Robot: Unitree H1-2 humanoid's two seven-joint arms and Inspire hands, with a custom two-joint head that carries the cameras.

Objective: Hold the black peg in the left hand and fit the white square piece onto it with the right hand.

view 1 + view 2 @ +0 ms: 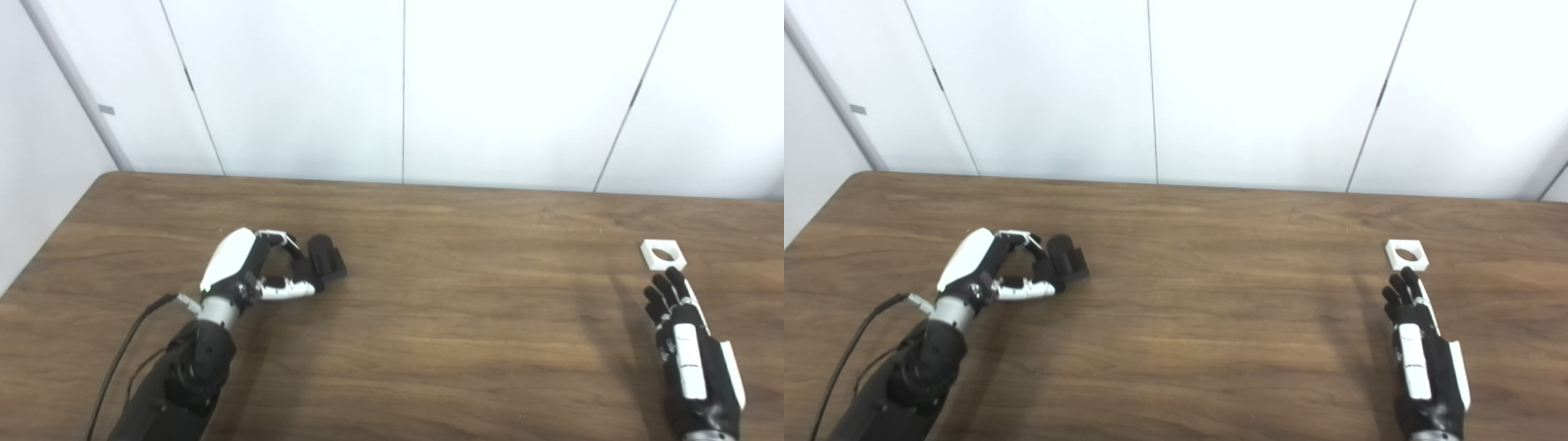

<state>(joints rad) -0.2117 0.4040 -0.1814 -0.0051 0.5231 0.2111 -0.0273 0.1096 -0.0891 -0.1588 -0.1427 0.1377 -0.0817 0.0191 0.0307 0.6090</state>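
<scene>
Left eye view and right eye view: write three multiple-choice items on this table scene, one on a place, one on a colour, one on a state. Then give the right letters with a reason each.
1. Where does the white square piece lie?
A. on the table, just beyond the right hand's fingertips
B. on the black peg
C. inside the left hand

2. What colour is the peg?
A. white
B. black
C. red

3. How is the right hand?
A. shut on the square piece
B. shut on the peg
C. open, fingers stretched out, holding nothing

Key: 1 A, the piece lies flat on the wood, ahead of the right fingertips. 2 B, the peg at the left hand's fingertips is black. 3 C, the right hand's fingers are extended with nothing in them.
</scene>
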